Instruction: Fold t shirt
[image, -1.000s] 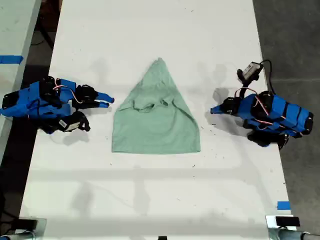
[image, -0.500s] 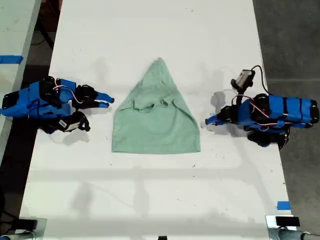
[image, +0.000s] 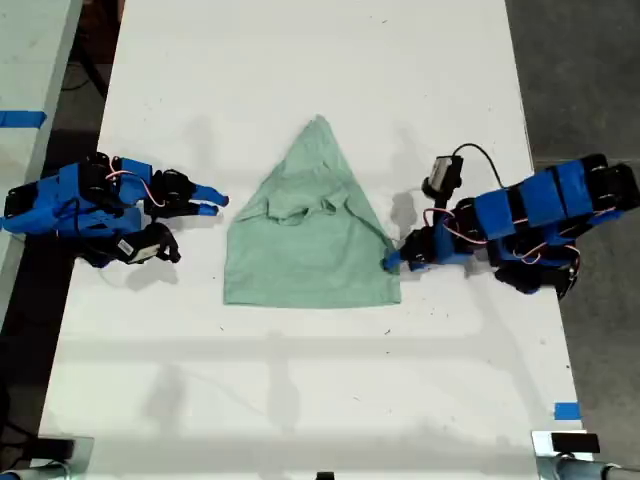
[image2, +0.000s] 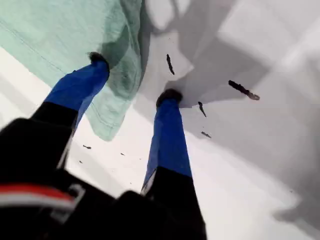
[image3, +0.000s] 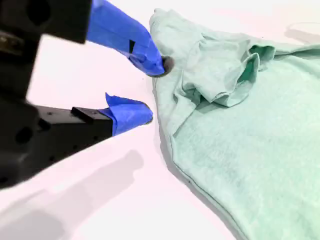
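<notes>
My first tool (image2: 132, 80) is spread wide at the side edge of the t shirt (image: 312, 235), close to the hem corner on the exterior view's right. One tip rests on the cloth and the other tip is on the bare table (image: 300, 400), so nothing is gripped. My second tool (image3: 150, 90) is near the opposite side of the garment, on the exterior view's left; its jaws stand a little apart and hold nothing, and the cloth edge lies just beside the tips.

I judge that the folding is only partly done. The upper part is already bunched into a point, with some folded cloth in the middle, but the lower body lies flat and unfolded.

The shirt lies at the middle of the table. Its long axis runs from the straight hem, at the near side in the exterior view, to the point, which is directed to the far side
</notes>
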